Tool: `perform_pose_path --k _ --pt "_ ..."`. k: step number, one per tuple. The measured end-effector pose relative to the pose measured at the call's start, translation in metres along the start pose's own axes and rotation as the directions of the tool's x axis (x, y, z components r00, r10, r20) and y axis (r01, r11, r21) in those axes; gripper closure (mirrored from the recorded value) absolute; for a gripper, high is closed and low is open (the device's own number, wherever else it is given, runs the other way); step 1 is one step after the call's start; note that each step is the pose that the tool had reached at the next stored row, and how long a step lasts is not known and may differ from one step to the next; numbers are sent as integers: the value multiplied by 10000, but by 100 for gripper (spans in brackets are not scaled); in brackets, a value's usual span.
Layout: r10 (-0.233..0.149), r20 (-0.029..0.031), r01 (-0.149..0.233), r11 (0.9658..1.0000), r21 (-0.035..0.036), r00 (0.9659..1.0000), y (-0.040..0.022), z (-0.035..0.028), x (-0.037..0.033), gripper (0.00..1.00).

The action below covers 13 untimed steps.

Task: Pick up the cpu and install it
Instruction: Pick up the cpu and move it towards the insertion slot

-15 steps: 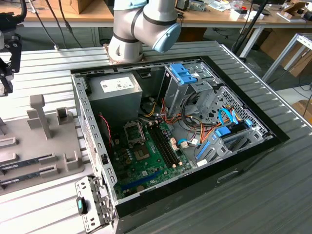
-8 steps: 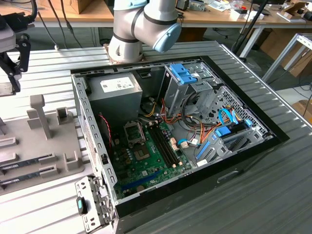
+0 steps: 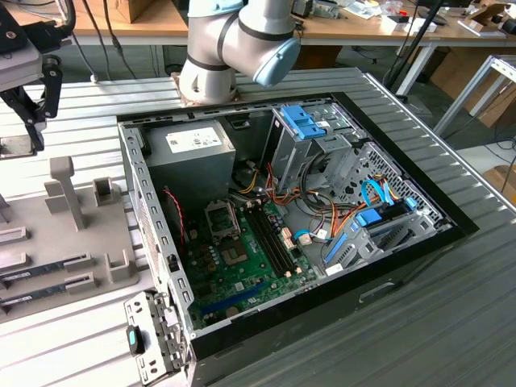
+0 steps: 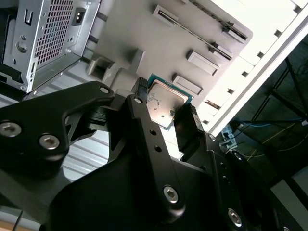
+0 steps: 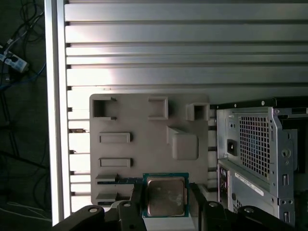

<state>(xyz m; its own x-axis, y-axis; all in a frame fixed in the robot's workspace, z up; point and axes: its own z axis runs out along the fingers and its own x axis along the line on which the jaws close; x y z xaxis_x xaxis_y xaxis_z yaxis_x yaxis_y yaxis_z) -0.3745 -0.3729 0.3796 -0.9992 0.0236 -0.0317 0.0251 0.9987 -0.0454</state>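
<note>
The cpu (image 5: 166, 196) sits pinched by its edges in the tool (image 5: 165, 193), over the grey tray (image 3: 89, 238) at the exterior view's left. I judge this the pick-up; seating calls for squaring it to the socket (image 3: 221, 218).

Silver-grey rounded arm (image 3: 211, 44) with a pale blue joint cap (image 3: 278, 58); black angular gripper (image 4: 166, 103) studded with silver screws (image 4: 171, 194).
</note>
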Motion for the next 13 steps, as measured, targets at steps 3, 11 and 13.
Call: perform_pose_path --k 3,11,13 --pt "-1 0 1 10000 0 10000 1 1 -36 53" --pt "0 0 0 10000 0 10000 3 4 -125 53" --pt "0 0 0 10000 0 10000 4 4 -145 53"
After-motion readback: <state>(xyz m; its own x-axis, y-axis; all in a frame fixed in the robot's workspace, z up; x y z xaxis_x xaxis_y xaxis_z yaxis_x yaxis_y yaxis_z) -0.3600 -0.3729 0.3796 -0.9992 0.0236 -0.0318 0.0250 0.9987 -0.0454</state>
